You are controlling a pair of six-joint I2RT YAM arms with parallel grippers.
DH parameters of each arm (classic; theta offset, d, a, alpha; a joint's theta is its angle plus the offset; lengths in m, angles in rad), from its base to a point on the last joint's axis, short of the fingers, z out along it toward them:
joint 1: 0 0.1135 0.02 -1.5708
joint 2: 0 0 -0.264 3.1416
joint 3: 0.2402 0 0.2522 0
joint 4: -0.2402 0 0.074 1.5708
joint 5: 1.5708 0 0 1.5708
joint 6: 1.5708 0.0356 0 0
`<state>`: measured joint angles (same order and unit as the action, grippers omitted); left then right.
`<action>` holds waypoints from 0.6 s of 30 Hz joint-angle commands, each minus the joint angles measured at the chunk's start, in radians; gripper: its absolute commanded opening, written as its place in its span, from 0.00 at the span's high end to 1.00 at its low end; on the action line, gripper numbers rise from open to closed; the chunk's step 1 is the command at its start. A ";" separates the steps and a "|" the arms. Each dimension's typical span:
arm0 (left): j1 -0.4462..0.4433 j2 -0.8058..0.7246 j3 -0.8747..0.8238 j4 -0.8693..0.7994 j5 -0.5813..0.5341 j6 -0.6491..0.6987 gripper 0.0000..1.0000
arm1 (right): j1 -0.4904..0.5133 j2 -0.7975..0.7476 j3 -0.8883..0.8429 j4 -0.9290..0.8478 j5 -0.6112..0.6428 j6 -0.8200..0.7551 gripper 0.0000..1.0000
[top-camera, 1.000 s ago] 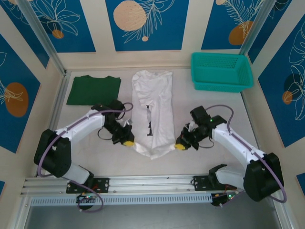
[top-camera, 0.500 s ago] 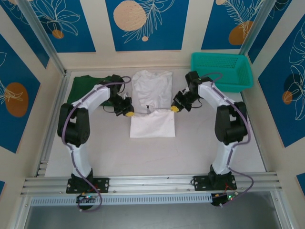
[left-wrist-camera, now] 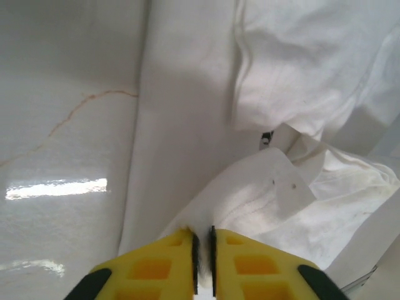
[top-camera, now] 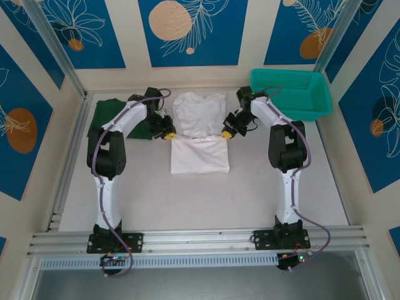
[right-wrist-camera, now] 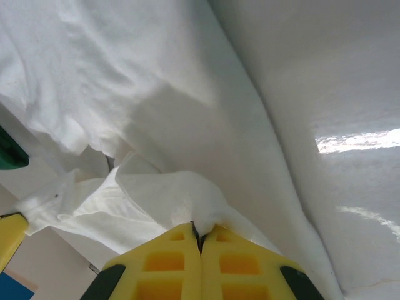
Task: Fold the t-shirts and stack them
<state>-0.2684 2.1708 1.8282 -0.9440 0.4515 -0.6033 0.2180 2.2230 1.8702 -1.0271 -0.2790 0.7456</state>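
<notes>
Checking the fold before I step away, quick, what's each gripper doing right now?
Left gripper: closed, pinching an edge of the white t-shirt.
Right gripper: closed, pinching the white t-shirt too.

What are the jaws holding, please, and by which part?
The white shirt: the left jaws pinch its left edge, the right jaws its right edge.
</notes>
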 commanded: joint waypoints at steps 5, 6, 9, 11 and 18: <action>0.021 0.066 0.066 -0.061 -0.038 -0.014 0.66 | -0.033 0.018 0.050 -0.051 0.026 0.004 0.77; 0.023 0.054 0.068 -0.061 -0.052 -0.013 0.62 | -0.038 0.003 0.039 -0.042 0.019 0.013 0.71; 0.022 -0.010 0.064 -0.063 -0.137 -0.015 0.38 | -0.042 -0.077 -0.018 0.013 0.012 0.032 0.54; 0.016 -0.075 0.044 -0.051 -0.200 -0.019 0.31 | -0.035 -0.155 -0.085 0.063 0.017 0.041 0.52; -0.120 -0.312 -0.233 0.173 -0.107 -0.039 0.66 | 0.070 -0.432 -0.489 0.333 -0.108 0.071 0.75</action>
<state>-0.3080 1.9106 1.6714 -0.8677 0.2745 -0.6456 0.2264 1.8534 1.4773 -0.8097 -0.2955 0.7933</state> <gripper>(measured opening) 0.385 0.283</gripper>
